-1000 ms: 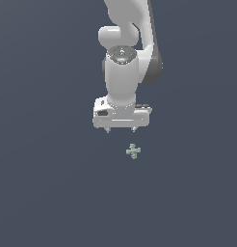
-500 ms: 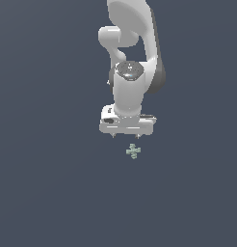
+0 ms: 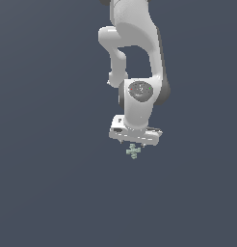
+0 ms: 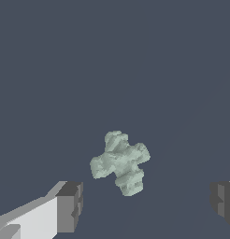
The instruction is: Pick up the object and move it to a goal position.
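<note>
Fingers (image 4: 70,205) spread wide, now lowered to straddle the object (image 4: 120,161), not touching.

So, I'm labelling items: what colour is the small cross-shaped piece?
The small knobbly cross-shaped piece is pale grey-green, clearest in the wrist view.

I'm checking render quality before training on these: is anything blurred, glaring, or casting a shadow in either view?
Exterior view: even, flat lighting, no glare; the cross-shaped piece is tiny and soft-edged below the tool, with no clear shadow on the grey floor. Wrist view: the piece is sharp, its knobbly surface shaded, no cast shadow; the tool's pads are cropped at the frame edge.
</note>
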Robot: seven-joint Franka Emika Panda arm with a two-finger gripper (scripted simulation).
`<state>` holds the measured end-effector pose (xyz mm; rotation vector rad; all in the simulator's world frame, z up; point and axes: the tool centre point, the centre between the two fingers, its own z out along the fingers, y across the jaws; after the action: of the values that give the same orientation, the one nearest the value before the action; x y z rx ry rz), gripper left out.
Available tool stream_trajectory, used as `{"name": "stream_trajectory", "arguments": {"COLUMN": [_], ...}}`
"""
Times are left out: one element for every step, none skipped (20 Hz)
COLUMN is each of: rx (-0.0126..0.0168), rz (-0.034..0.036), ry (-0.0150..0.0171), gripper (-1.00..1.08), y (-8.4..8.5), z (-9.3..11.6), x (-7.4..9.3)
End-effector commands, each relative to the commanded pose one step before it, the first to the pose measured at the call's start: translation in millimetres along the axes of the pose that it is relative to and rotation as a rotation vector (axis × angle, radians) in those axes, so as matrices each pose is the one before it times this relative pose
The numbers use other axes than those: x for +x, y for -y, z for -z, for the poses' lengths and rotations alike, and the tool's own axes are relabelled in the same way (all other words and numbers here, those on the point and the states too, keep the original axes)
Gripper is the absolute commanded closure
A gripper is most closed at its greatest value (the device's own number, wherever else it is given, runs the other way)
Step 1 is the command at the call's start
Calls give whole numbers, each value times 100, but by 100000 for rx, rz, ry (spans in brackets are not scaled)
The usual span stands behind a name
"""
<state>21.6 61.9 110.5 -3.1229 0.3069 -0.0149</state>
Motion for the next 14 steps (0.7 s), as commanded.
{"name": "stream_trajectory", "arguments": {"rx": [-192, -65, -58, -50, -42, -33, -24, -14, -5, 9, 0, 0, 0, -1], "rz": [-2598, -736, -639, -540, -444, -342, -244, -144, -48, 373, 0, 0, 0, -49], "ry": [349, 129, 112, 94, 77, 59, 42, 25, 8, 39, 0, 0, 0, -5], "gripper": [-92, -92, -92, -92, -92, -92, -92, -92, -92, -92, -92, -92, -92, -92], "y": [520, 161, 138, 117, 94, 75, 53, 34, 11, -41, 2, 5, 9, -17], "z": [-919, -286, -248, -210, -172, -134, -96, -57, -19, 71, -40, -121, -201, -277], "x": [-75, -41, -38, -34, -28, -23, -17, -11, -4, -18, -1, -4, -7, 0]}}
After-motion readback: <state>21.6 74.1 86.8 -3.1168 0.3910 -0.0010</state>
